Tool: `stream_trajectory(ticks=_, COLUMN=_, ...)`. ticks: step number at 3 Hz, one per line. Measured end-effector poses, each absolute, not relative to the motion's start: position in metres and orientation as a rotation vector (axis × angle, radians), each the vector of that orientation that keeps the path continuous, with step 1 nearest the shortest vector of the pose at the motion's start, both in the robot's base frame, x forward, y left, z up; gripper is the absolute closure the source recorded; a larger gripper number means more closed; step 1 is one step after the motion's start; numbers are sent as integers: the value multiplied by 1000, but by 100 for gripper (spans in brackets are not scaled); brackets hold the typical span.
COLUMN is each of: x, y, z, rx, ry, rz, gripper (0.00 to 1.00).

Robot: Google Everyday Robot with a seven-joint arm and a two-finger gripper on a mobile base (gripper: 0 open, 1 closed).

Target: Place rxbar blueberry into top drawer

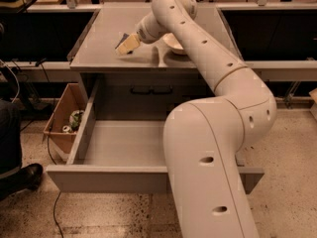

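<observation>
The rxbar blueberry (121, 39) shows as a small dark-blue sliver on the grey countertop (99, 33), right at the tip of my gripper (127, 45). The gripper is low over the counter, left of the white bowl (173, 44), and hides most of the bar. The top drawer (114, 178) is pulled out wide below the counter, and its grey inside (124, 143) holds nothing. My arm reaches over the drawer's right side and hides that part.
A grey panel with dark handles (151, 89) sits behind the open drawer. A cardboard box (60, 117) with small items stands on the floor at the left. A person's leg and shoe (17, 175) are at the far left.
</observation>
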State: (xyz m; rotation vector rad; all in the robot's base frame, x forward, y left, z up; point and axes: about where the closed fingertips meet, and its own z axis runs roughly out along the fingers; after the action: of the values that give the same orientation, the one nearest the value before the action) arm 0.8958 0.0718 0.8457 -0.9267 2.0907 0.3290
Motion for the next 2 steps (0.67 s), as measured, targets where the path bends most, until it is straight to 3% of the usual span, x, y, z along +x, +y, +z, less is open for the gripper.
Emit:
stream_trajectory(ticks=1, x=907, y=82, z=840, rx=-898, ry=2095, rz=351, gripper=3)
stream_trajectory(ticks=2, x=912, y=90, z=842, rx=-899, ry=2084, rz=369, gripper=21)
